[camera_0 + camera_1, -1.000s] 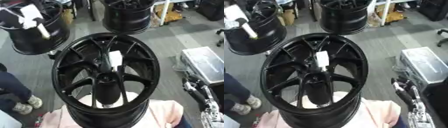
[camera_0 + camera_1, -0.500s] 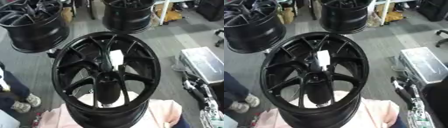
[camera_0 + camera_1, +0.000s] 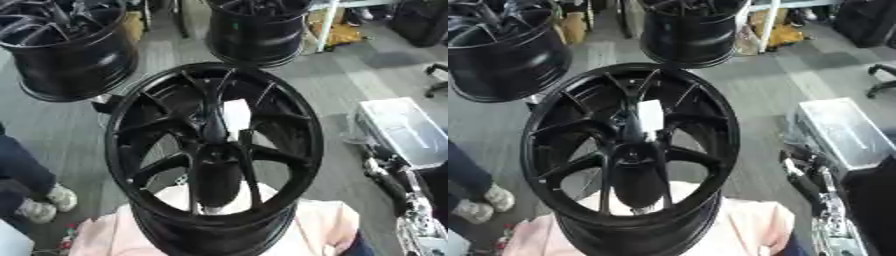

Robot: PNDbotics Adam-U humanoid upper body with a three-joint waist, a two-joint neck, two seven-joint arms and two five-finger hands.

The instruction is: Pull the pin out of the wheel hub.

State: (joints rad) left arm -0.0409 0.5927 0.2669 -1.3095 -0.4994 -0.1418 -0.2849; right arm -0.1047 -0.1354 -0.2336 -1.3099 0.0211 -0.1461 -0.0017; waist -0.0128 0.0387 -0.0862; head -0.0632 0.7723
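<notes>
Resting on a pale pink cloth [image 3: 324, 230], a black spoked wheel [image 3: 214, 150] fills the middle of both views, its open face turned up toward the camera. A white tag or pin-like piece [image 3: 236, 114] sits just above the hub [image 3: 213, 136], lying against a spoke; whether it is the pin itself cannot be told. Floor [image 3: 350, 82] is grey carpet, with paler stripes running away from the camera. Two more black wheels sit raised above it: one at upper left [image 3: 66, 47], one at top centre [image 3: 254, 30]. A clear plastic box [image 3: 842, 132] lies on the floor at right, well apart from the main wheel. A black and silver robot arm [image 3: 820, 187] shows along the lower right edge, beside the box; the right hand's fingers cannot be made out, so open or closed cannot be told. Left hand appears in neither view. A person's dark trouser leg and pale shoe [image 3: 39, 202] stand at lower left.
</notes>
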